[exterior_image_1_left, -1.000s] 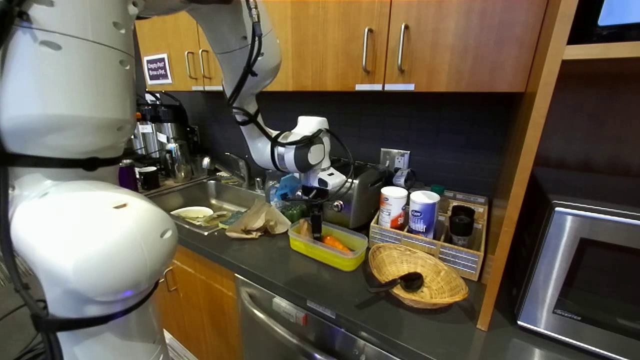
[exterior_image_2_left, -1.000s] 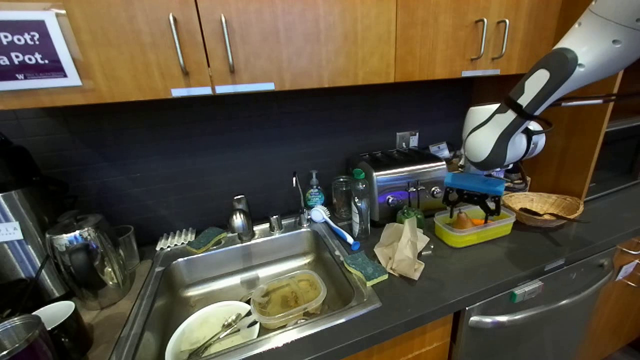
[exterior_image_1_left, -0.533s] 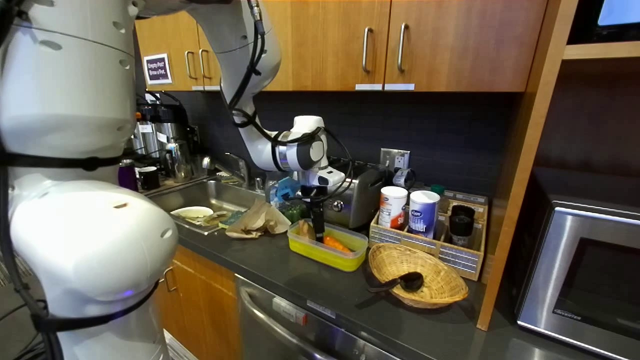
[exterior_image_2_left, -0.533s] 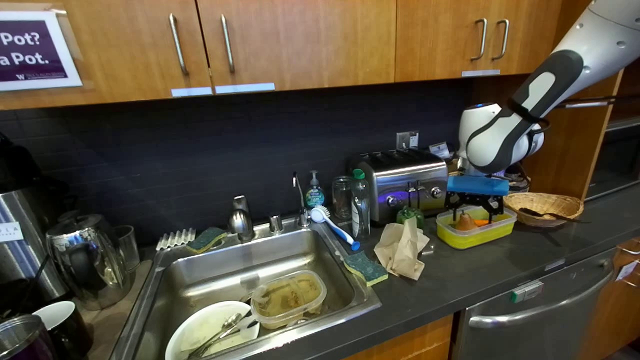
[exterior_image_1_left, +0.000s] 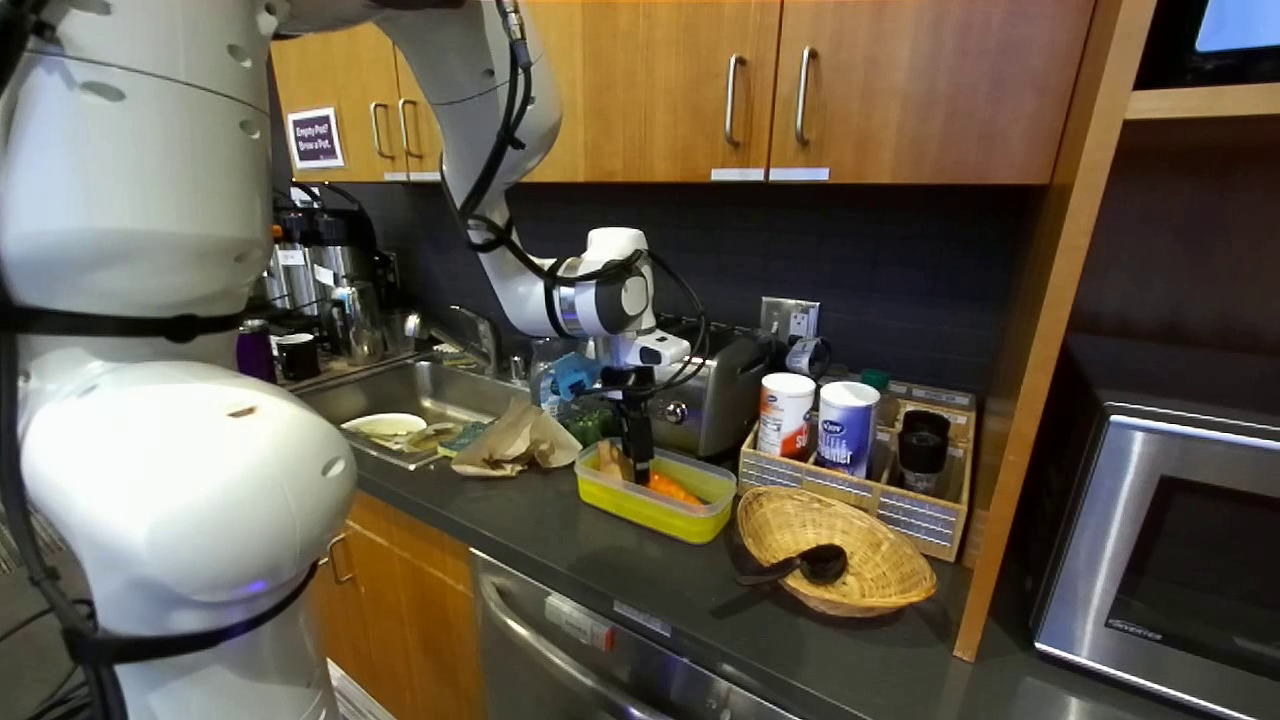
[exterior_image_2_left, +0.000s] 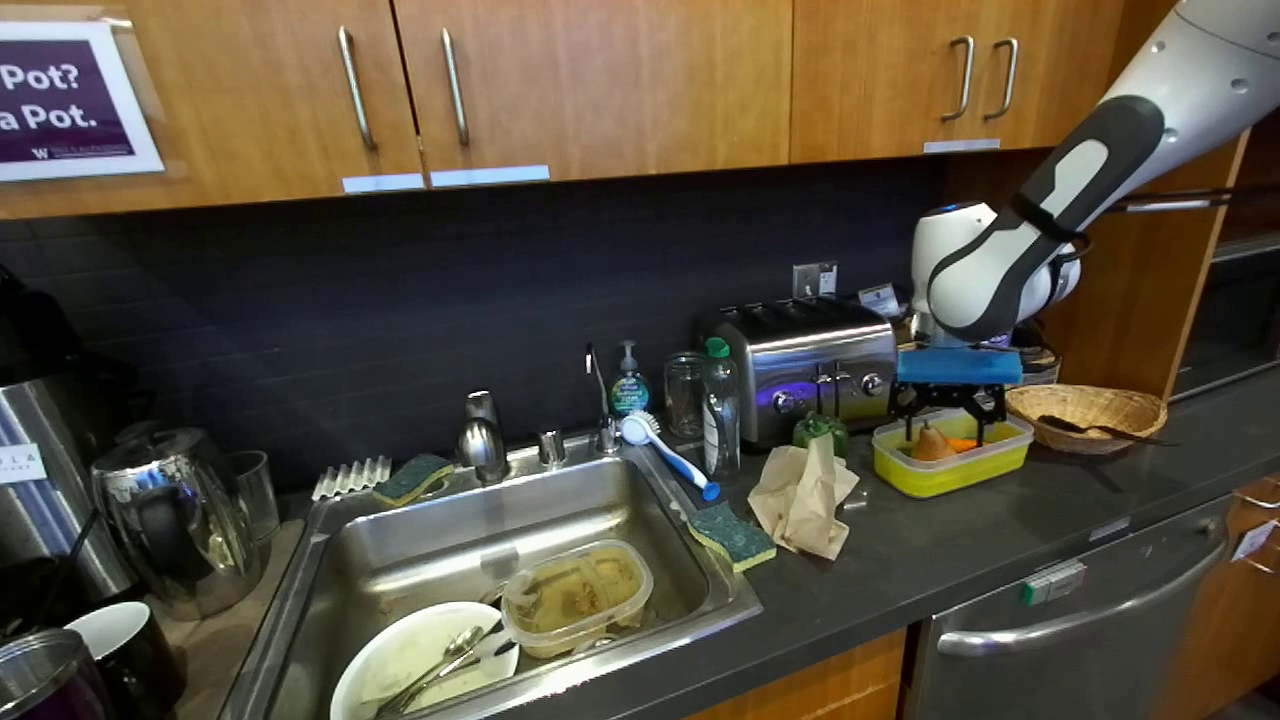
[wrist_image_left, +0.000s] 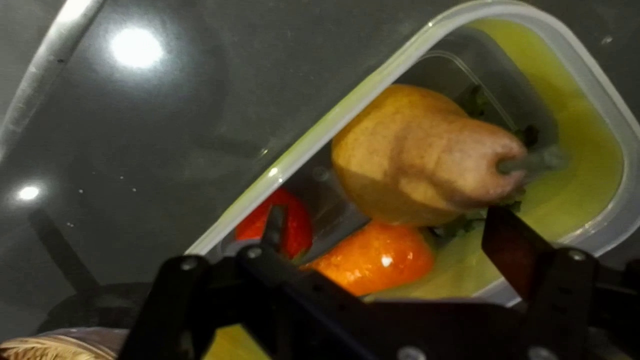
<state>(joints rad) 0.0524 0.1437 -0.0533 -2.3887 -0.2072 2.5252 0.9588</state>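
Claw spread wide over yellow tub on counter. Pear in tub, tight by 1 long wall, gap betw stem & end wall; orange veg right nxt to it, red round thing by same wall. Tub sits back fr. counter's front edge; wicker basket just beside 1 end, toaster close behind.

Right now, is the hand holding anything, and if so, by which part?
Nothing is held. The hand stands open, jaws apart at the yellow container; the pear and orange item inside are not clamped.
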